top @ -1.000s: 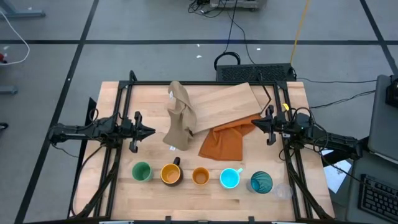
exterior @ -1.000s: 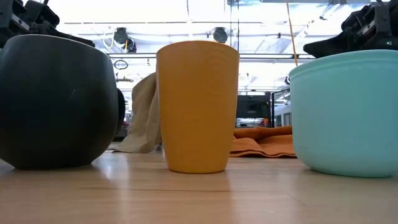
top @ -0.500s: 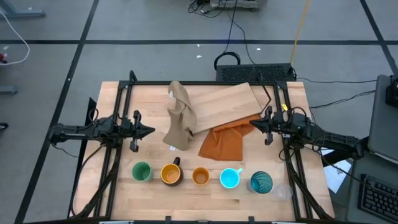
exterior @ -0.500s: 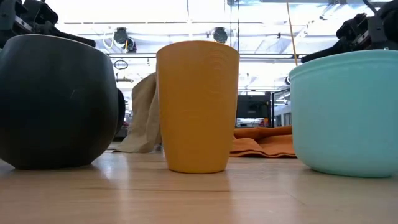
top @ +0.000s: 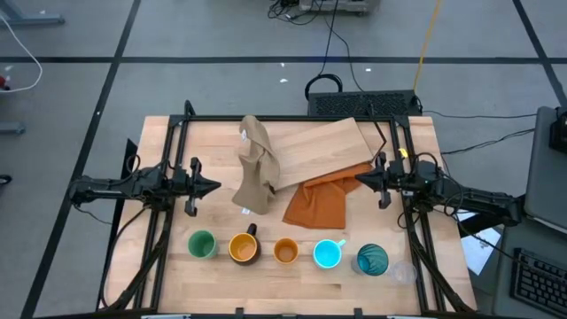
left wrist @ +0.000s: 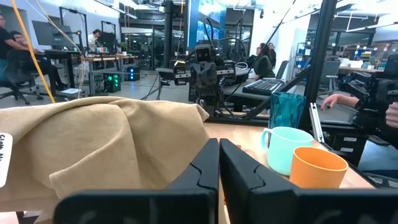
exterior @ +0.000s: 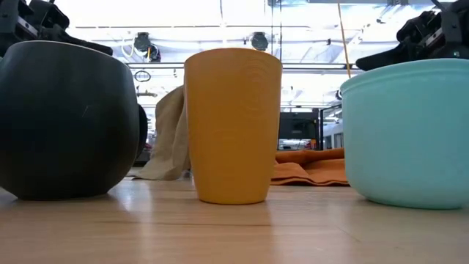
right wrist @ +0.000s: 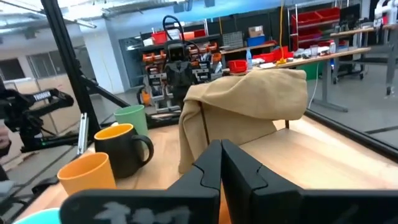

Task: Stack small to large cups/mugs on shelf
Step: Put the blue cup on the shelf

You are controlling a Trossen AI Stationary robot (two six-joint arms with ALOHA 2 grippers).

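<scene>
Several cups stand in a row on their bases near the table's front edge: a green cup (top: pixel 202 244), a yellow mug (top: pixel 244 248) with a dark handle, an orange cup (top: pixel 285 252), a cyan mug (top: pixel 328 253) and a teal tumbler (top: pixel 372 260). The light wood shelf (top: pixel 323 142) lies at the far middle. My left gripper (top: pixel 217 187) hovers shut at the left, level, pointing at the tan cloth. My right gripper (top: pixel 359 177) hovers shut at the right, over the orange cloth's edge. Both wrist views show the fingers (left wrist: pixel 219 149) (right wrist: pixel 221 152) closed on nothing.
A tan cloth (top: pixel 257 168) hangs over the shelf's left end. An orange cloth (top: pixel 321 202) lies against the shelf's near edge. Black frame rails (top: pixel 168 159) run along both sides of the table. Bare wood lies between the cup row and the cloths.
</scene>
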